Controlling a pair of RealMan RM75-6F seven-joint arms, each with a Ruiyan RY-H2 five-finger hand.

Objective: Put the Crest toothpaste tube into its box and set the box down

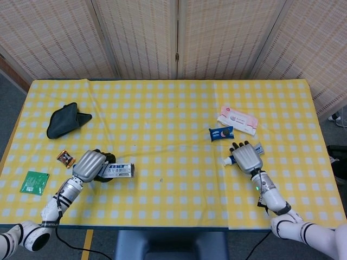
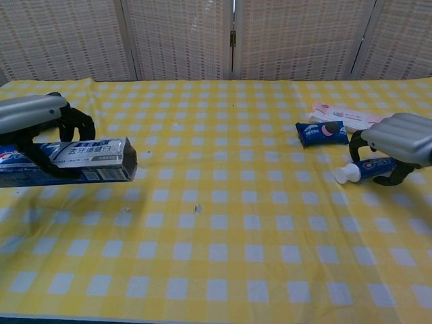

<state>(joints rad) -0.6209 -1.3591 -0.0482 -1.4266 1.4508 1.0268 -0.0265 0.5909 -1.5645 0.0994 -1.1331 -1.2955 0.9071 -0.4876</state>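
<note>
The Crest toothpaste tube (image 2: 363, 168) lies on the yellow checked table (image 1: 173, 206) at the right, white cap (image 1: 228, 161) pointing left. My right hand (image 1: 246, 156) (image 2: 401, 138) arches over the tube, fingers on its far side and thumb on its near side. The tube still rests flat on the cloth. At the left, my left hand (image 1: 90, 164) (image 2: 34, 113) grips the blue and silver toothpaste box (image 1: 118, 170) (image 2: 81, 160) and holds it level above the table. The box's open end faces right.
A blue cookie pack (image 1: 221, 133) and a pink and white packet (image 1: 237, 120) lie just beyond the tube. A black cloth (image 1: 66, 120), a small orange snack (image 1: 65, 158) and a green packet (image 1: 34, 181) sit at the left. Wicker screens stand behind the table.
</note>
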